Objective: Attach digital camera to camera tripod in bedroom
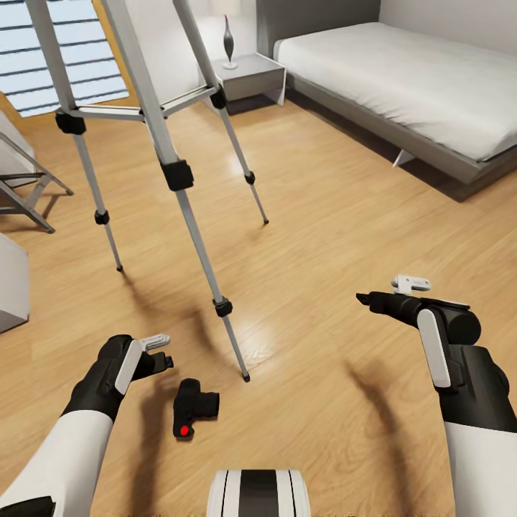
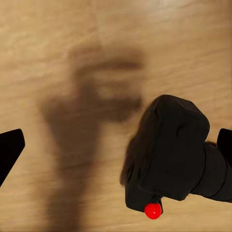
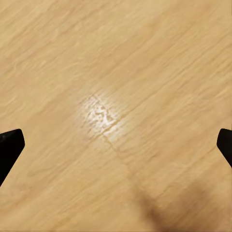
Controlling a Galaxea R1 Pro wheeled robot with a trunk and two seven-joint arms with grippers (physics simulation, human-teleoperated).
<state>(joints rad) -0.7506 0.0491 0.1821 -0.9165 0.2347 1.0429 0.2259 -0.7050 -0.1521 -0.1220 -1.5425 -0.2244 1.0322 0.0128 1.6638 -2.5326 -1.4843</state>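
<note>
The digital camera (image 1: 192,408) on the wood floor (image 1: 323,237) bears no readable writing.

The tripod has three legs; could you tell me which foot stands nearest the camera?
The front leg's foot, the tripod foot lowest in the head view, just right of the camera. The other two feet stand farther back toward the window and nightstand.

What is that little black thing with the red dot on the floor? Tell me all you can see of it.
It is the digital camera: small, matte black, with a chunky body, a short round lens barrel sticking out sideways and a bright red button. It lies on the light wood floor, close to the foot of the nearest leg of the camera tripod. The left pincer hovers open just beside it; nothing grips it.
</note>
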